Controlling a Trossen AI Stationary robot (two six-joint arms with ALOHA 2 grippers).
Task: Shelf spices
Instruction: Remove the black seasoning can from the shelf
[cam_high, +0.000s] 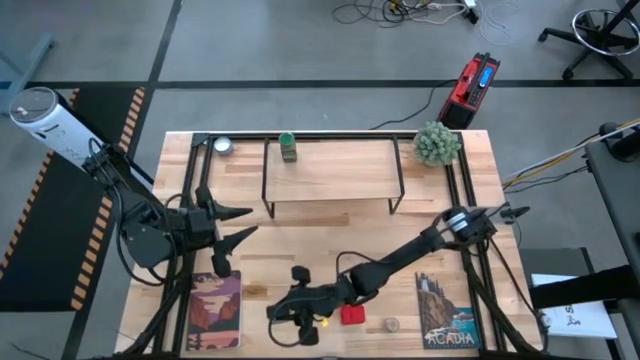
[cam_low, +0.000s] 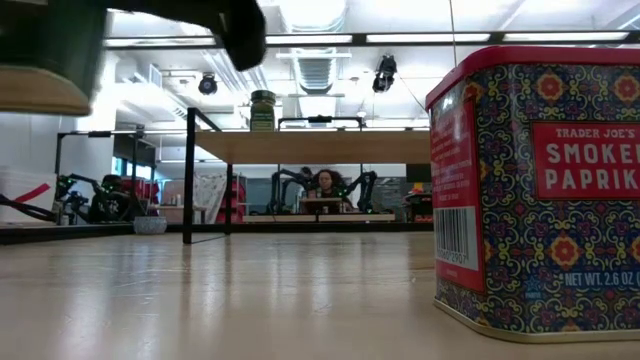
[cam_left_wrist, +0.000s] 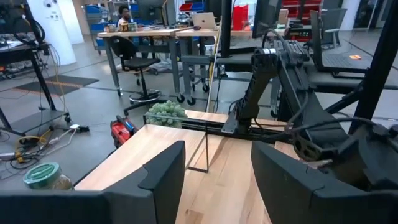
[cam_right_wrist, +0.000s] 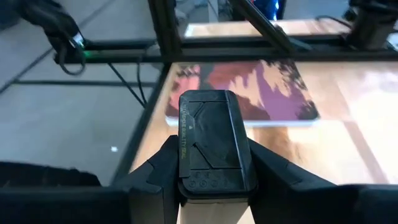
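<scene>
The shelf (cam_high: 333, 168) serves as the landmark: it stands at the far middle of the counter (cam_high: 300, 235), and a green-capped bottle (cam_high: 288, 147) is already set on its wooden board near the left end. Well in front of the shelf, toward the near edge of the counter, the right gripper (cam_right_wrist: 211, 180) is held low, and its fingers are seen clamped on the dark grey square jar (cam_right_wrist: 210, 146), whose lid shows between them in the right wrist view. The red square tin (cam_high: 352, 315) lies just beside that gripper, in front of the shelf, and the tiny round beige jar (cam_high: 392, 325) rests near the tin, a little further to the right. The left gripper (cam_high: 235, 225) is parked to the left of the shelf's front corner, its fingers (cam_left_wrist: 163, 177) apart and nothing between them. The step in hand is judged to be the carrying of the grey jar to the shelf, with one spice placed and two left on the counter. The next move calls for the jar to be lifted above the board's height, carried over the front edge and set down upright on bare board, clear of the bottle.
</scene>
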